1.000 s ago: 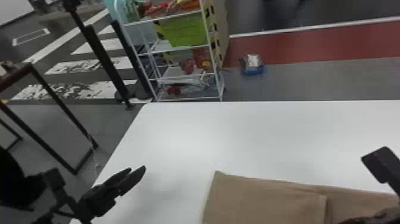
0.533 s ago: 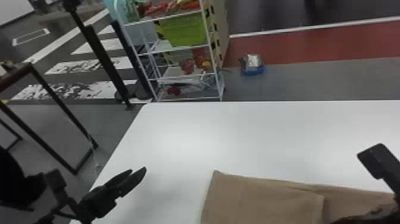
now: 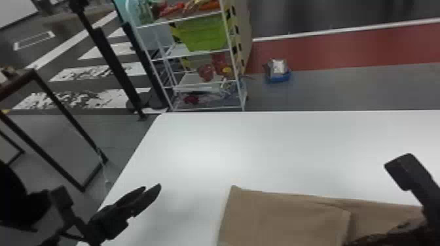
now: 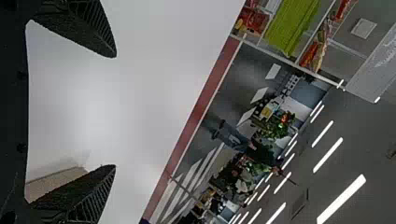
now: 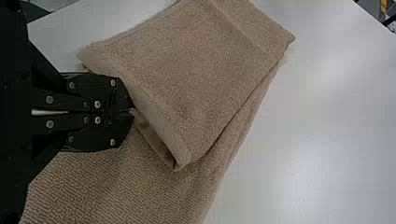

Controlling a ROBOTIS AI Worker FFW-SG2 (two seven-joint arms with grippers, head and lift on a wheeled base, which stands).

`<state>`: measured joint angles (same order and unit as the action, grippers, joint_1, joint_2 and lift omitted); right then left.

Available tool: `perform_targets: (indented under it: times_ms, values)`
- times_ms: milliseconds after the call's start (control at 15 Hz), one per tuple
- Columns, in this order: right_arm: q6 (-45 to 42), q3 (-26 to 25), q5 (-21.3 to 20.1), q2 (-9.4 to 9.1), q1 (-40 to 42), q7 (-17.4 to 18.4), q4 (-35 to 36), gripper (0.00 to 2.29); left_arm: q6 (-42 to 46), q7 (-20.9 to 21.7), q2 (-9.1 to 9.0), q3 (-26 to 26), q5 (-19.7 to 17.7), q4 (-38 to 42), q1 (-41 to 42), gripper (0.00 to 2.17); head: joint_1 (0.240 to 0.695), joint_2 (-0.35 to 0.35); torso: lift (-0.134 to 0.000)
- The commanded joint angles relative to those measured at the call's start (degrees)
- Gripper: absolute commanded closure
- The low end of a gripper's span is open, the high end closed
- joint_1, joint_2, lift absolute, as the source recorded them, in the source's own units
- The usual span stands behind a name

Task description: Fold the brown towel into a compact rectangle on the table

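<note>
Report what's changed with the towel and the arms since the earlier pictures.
The right arm has moved slightly left and away from the robot, and the brown towel has shifted a little left. The right pincer is shut on the towel's folded edge; when it took hold can't be told. The left pincer stayed put.

Towel (image 3: 281, 219) brown; table (image 3: 262, 147) white; bin (image 3: 203, 32) lime green; floor strip (image 3: 327, 52) red.

The brown towel (image 3: 281, 219) lies part-folded on the table (image 3: 203, 147); left gripper (image 3: 152, 187) left of it; white rack (image 3: 232, 54) beyond.
</note>
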<state>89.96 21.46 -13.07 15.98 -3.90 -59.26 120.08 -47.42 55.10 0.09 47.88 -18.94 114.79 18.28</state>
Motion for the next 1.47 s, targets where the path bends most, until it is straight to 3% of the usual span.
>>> perform_targets:
  times_ms: [0,200,333,533,733,1133,1400]
  values:
    - [0.12,-1.68,1.55,-0.16,0.12,-0.16,1.38,1.42,0.0,0.01,-0.24,0.02,0.04,0.0,0.0,0.03,0.695,0.35,-0.124]
    - [0.12,-4.41,2.96,-0.25,0.21,-0.07,3.41,1.42,0.0,-0.08,-0.24,0.1,0.04,-0.18,0.0,0.03,0.695,0.35,-0.124]
    - [0.12,-3.18,2.17,-0.78,0.3,-0.07,2.88,1.39,0.0,0.01,-0.24,-0.16,0.04,-0.27,0.09,0.03,0.695,0.35,-0.124]
    - [0.12,-2.03,0.94,-0.34,0.83,-0.33,2.61,0.65,0.0,0.28,-0.24,0.19,0.04,-0.44,0.09,0.03,0.695,0.35,-0.124]
    - [0.12,-1.42,1.03,-0.43,0.91,-0.24,2.7,0.38,0.0,0.45,-0.24,0.28,0.04,-0.53,0.09,0.03,0.695,0.35,-0.124]
    - [0.12,-1.59,0.76,-0.34,1.09,-0.51,2.88,0.33,0.18,0.45,-0.24,0.37,-0.05,-0.97,0.0,0.03,0.695,0.35,-0.124]
    - [0.12,1.22,-0.29,-0.78,-0.05,-0.51,-0.46,0.34,0.18,0.54,-0.24,0.37,0.04,-1.06,-0.09,0.03,0.695,0.35,-0.124]
